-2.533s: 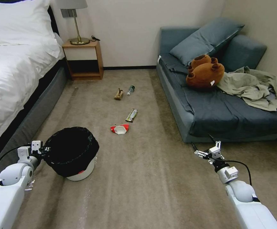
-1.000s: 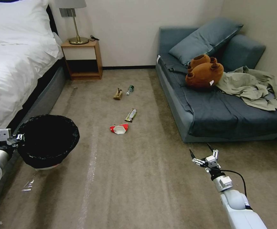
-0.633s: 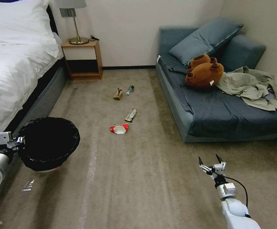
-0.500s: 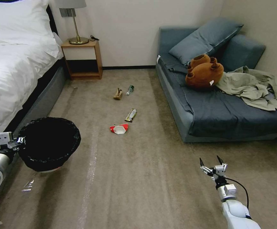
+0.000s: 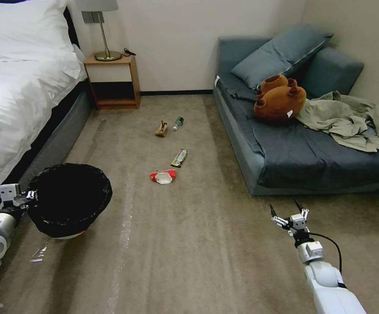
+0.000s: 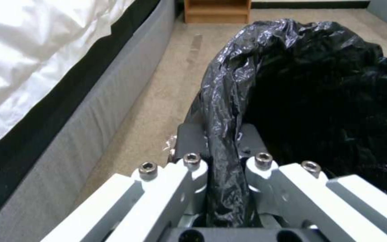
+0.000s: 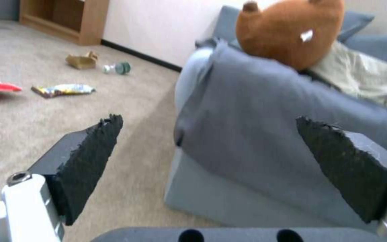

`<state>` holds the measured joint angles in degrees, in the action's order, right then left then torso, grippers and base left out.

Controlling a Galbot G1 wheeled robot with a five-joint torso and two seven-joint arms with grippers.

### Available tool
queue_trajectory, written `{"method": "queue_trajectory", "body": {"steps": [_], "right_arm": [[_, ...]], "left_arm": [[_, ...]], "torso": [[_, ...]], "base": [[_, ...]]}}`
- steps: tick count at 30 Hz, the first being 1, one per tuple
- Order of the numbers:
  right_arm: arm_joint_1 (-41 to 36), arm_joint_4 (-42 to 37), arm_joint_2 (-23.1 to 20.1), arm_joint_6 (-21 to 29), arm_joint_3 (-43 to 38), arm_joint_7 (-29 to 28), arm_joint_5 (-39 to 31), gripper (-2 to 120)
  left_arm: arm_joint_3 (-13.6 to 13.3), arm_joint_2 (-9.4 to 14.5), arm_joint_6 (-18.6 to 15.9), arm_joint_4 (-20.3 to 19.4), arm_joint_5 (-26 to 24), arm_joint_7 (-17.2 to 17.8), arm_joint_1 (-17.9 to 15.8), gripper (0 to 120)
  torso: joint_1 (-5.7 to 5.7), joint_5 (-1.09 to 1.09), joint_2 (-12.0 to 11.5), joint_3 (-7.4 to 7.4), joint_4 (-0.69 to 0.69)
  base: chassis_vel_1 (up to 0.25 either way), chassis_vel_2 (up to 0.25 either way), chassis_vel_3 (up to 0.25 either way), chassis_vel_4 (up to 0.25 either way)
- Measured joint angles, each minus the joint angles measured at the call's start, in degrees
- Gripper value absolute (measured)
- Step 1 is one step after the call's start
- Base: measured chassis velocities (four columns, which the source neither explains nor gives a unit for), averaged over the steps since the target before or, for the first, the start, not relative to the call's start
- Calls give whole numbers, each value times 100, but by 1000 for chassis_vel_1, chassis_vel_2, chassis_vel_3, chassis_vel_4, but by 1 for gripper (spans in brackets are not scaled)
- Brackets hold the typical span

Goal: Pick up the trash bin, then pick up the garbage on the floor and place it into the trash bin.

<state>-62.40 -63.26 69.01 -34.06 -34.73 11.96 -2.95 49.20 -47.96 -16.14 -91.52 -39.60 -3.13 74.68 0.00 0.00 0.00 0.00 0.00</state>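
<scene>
The trash bin (image 5: 69, 200), white with a black bag over its rim, hangs off the carpet at the lower left beside the bed. My left gripper (image 5: 27, 196) is shut on its bagged rim (image 6: 222, 134). Garbage lies mid-floor: a red-and-white wrapper (image 5: 163, 176), a gold snack-bar wrapper (image 5: 179, 158), a tan paper scrap (image 5: 161, 128) and a white-capped bottle (image 5: 178, 122). My right gripper (image 5: 287, 209) is open above the carpet near the sofa's front corner, holding nothing. The right wrist view shows the gold wrapper (image 7: 63, 90), scrap (image 7: 82, 60) and bottle (image 7: 118, 68) farther off.
A bed (image 5: 19, 96) lines the left side, a wooden nightstand (image 5: 113, 83) with a lamp stands at the back. A blue sofa (image 5: 302, 152) on the right carries a brown plush bear (image 5: 280, 98) and an olive cloth (image 5: 350, 120). Open carpet lies between.
The bin was raised off the floor and carried left toward the bed; over the last second it drifted slightly down and right. The right gripper dipped toward me, then rose a little.
</scene>
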Motion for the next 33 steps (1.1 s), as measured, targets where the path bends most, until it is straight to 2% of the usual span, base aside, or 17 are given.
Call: {"method": "queue_trajectory", "body": {"steps": [9, 33], "right_arm": [[-30, -566, -266, 250, 201, -141, -169, 100], [75, -509, -267, 386, 365, -118, -264, 100]], "left_arm": [[8, 110, 7, 39, -15, -8, -43, 5], [22, 103, 6, 56, -12, -4, -24, 5]], "torso": [[0, 0, 1, 0, 0], [0, -1, 0, 0, 0]], "base": [[0, 0, 0, 0], [0, 0, 0, 0]]}}
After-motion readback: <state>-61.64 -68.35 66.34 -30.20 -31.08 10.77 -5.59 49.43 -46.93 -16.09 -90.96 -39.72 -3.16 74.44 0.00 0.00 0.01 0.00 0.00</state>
